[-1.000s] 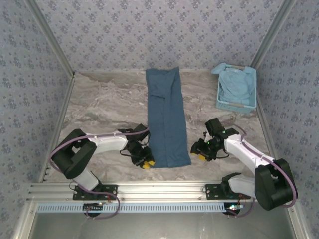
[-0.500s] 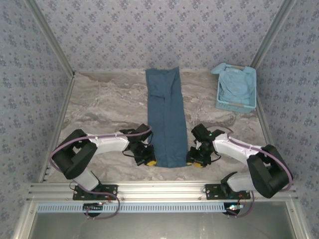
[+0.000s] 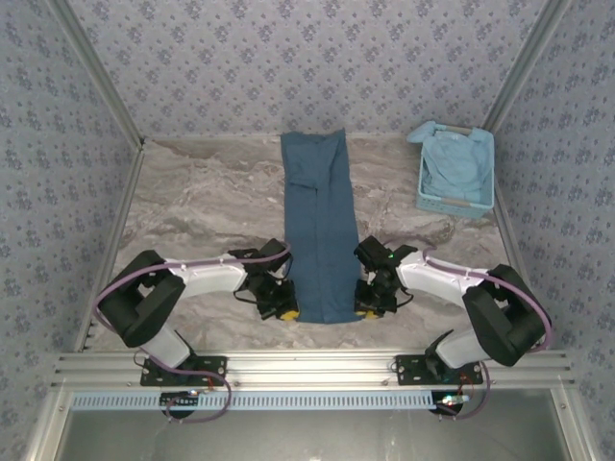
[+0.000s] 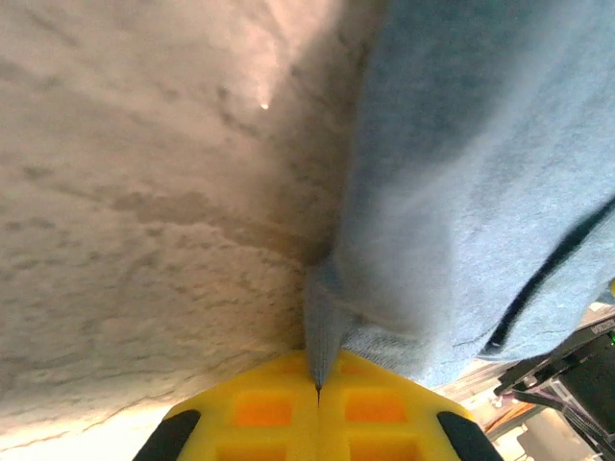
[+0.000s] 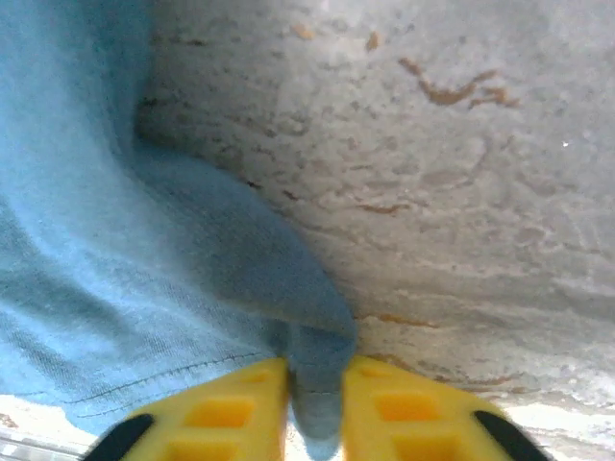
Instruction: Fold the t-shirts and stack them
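Dark teal-blue t-shirt [image 3: 322,230]: already folded into a long narrow strip, flat on the marbled counter [image 3: 192,211]. Its long axis runs straight away from the arm bases toward the far wall, and its near hem lies between the two arms.

Left end effector [image 3: 285,312]: at the near-left corner of the strip. The left wrist view shows its yellow pads [image 4: 259,408] pressed together with a peak of dark teal-blue t-shirt [image 4: 480,173] cloth pinched at the seam of the left end effector [image 4: 317,384].

Right end effector [image 3: 365,305]: at the near-right corner, level with the left one. In the right wrist view a tongue of dark teal-blue t-shirt [image 5: 96,240] cloth sits between the still-closing pads of the right end effector [image 5: 315,394].

Relation: the whole shirt lies ahead of both end effectors, each arm equally near its own corner. The next fold would likely carry the near hem forward along the long axis, both sides kept even.

Pale sky-blue t-shirt [image 3: 454,163]: crumpled in the pale-blue basket [image 3: 455,204] at the far right, well apart, not yet folded.
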Robot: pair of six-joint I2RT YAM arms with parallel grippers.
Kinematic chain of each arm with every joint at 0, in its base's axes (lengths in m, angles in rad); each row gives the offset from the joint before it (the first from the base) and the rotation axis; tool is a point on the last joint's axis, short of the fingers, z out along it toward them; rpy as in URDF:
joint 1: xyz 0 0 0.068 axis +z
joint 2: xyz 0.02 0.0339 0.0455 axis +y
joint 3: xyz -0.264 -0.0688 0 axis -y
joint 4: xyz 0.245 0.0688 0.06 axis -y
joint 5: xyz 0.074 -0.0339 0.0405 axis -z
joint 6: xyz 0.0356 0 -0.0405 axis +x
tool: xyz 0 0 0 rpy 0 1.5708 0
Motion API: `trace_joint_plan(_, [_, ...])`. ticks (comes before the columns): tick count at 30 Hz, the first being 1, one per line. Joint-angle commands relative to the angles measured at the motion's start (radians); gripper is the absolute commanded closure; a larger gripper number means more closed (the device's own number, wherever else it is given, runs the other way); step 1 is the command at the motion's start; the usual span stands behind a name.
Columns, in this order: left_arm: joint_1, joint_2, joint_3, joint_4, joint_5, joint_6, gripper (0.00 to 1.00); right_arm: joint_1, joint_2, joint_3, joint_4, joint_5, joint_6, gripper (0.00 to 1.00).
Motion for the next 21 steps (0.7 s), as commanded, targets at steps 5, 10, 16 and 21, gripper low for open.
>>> trace_joint_plan(5, [0.014, -0.056, 0.004, -0.163, -0.008, 0.111, 1.0, 0.033, -0.056, 0.026, -0.055, 0.013, 0.058, 1.0])
trace_joint_plan(10, [0.011, -0.136, -0.017, -0.251, 0.006, 0.158, 1.0, 0.095, -0.114, 0.044, -0.134, -0.097, 0.101, 1.0])
trace_joint_plan(16, [0.005, -0.287, -0.027, -0.291, 0.037, 0.157, 1.0, 0.141, -0.19, 0.085, -0.191, -0.139, 0.166, 1.0])
trace_joint_plan(21, [0.039, -0.318, -0.005, -0.215, -0.011, 0.084, 1.0, 0.087, -0.183, 0.19, -0.252, -0.1, 0.158, 1.0])
